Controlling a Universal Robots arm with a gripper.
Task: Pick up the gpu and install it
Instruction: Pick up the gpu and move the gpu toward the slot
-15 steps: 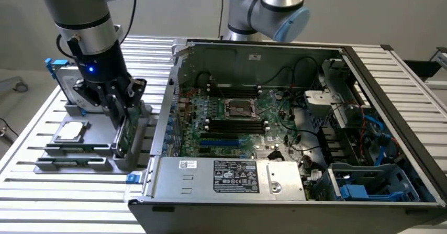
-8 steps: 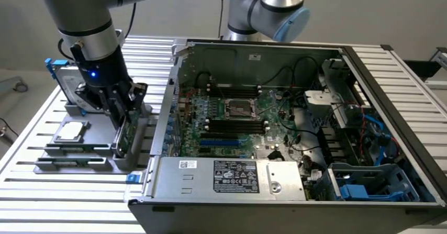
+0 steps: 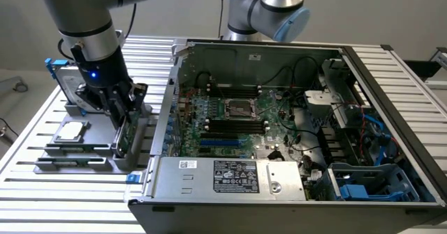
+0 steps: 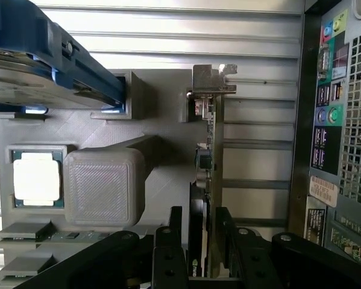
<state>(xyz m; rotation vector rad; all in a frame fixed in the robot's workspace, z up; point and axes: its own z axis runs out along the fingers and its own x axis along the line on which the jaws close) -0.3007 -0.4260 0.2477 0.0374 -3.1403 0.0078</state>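
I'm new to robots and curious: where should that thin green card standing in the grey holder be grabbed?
By its two flat faces, from straight above. The thin green card stands on edge in the grey plastic holder, leaving only its upper part free; the open black gripper straddles it that way.

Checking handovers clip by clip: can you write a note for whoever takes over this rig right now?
Claw: open, low over the gpu, one finger on each side of the card's edge. It is not closed on it.
Gpu: standing on edge in the gray holder, on the table, at the exterior view's left of the open case.
Done: claw lined up on the card.
Left: gripping, lifting and seating on the board. The gpu is not yet out of the holder.
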